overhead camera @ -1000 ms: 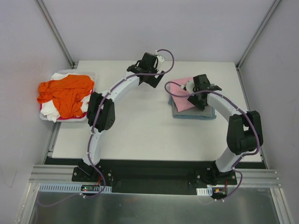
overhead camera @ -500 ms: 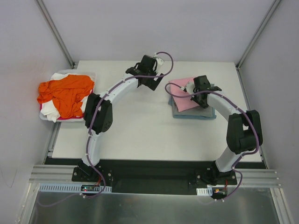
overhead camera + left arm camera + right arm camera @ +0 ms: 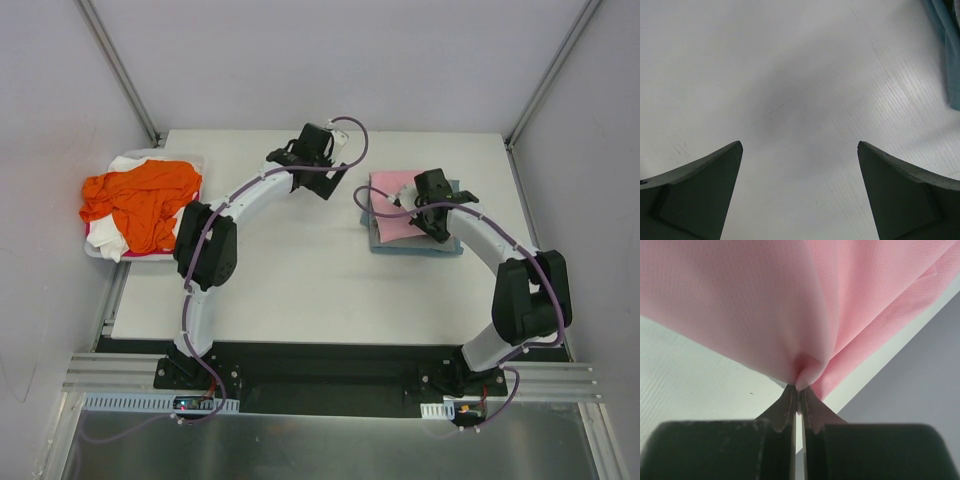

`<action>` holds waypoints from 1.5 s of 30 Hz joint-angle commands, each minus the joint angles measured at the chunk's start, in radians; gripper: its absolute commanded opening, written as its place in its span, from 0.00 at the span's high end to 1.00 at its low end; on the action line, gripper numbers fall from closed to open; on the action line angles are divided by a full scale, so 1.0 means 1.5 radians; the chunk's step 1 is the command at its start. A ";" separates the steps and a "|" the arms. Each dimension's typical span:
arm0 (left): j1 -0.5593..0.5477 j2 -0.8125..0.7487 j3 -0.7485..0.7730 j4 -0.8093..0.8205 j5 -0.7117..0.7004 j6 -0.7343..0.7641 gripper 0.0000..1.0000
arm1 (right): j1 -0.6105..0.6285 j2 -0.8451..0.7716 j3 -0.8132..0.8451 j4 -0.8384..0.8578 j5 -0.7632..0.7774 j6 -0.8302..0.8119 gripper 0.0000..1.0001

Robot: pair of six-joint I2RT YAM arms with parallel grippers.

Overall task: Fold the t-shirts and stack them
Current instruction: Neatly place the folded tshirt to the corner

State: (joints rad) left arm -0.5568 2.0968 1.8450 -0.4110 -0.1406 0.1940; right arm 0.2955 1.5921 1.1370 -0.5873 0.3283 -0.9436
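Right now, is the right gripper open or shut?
Shut on the pink t-shirt: the right gripper has its tips together, pinching a tuck of the cloth.

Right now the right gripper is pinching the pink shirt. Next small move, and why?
Probably lift the right gripper slightly and draw the pink shirt square over the grey-blue shirt: the jaws are shut on a pinch of pink cloth, and the pink lies askew on the folded one beneath.

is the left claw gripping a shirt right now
No, the left claw stands wide open above the white table, with nothing held in it.
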 commanded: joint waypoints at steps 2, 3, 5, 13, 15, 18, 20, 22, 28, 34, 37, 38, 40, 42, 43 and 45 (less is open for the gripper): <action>-0.003 -0.053 -0.018 0.020 0.002 -0.016 0.01 | 0.006 -0.011 0.022 -0.041 0.012 0.016 0.99; -0.003 -0.055 -0.021 0.021 0.003 -0.015 0.01 | 0.006 -0.010 0.030 -0.042 0.010 0.019 0.99; -0.003 -0.058 -0.028 0.023 0.002 -0.013 0.01 | 0.012 -0.007 0.037 -0.047 0.005 0.023 0.99; -0.003 -0.063 -0.039 0.030 0.007 -0.014 0.01 | 0.017 0.019 0.026 -0.002 0.034 0.006 0.55; -0.003 -0.064 -0.042 0.031 0.007 -0.013 0.01 | 0.016 0.020 0.024 0.010 0.037 0.004 0.54; -0.003 -0.067 -0.044 0.032 0.002 -0.009 0.01 | 0.016 0.024 0.026 0.023 0.042 0.002 0.48; -0.003 -0.068 -0.045 0.032 0.003 -0.009 0.01 | 0.014 0.031 0.032 0.028 0.045 0.002 0.44; -0.003 -0.068 -0.045 0.032 0.004 -0.011 0.00 | 0.012 0.041 0.037 0.031 0.047 -0.001 0.42; -0.002 -0.068 -0.047 0.033 0.005 -0.012 0.01 | -0.003 0.063 0.056 0.041 0.047 -0.011 0.40; -0.003 -0.068 -0.048 0.034 0.003 -0.011 0.01 | -0.021 0.093 0.075 0.056 0.043 -0.022 0.39; -0.002 -0.065 -0.047 0.034 0.004 -0.012 0.01 | -0.030 0.101 0.087 0.057 0.040 -0.023 0.40; -0.003 -0.065 -0.046 0.035 0.003 -0.012 0.01 | -0.032 0.103 0.089 0.057 0.039 -0.025 0.40; -0.002 -0.063 -0.045 0.035 0.003 -0.013 0.01 | -0.035 0.106 0.094 0.057 0.039 -0.025 0.40; -0.003 -0.061 -0.043 0.035 0.004 -0.014 0.01 | -0.035 0.104 0.096 0.057 0.037 -0.025 0.41; -0.003 -0.060 -0.043 0.035 0.004 -0.014 0.01 | -0.035 0.103 0.096 0.055 0.033 -0.024 0.41; -0.003 -0.058 -0.041 0.035 0.002 -0.014 0.01 | -0.033 0.103 0.098 0.039 0.024 -0.011 0.41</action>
State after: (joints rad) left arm -0.5568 2.0602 1.7767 -0.3786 -0.1390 0.1905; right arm 0.2493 1.7481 1.2400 -0.5121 0.3771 -0.9710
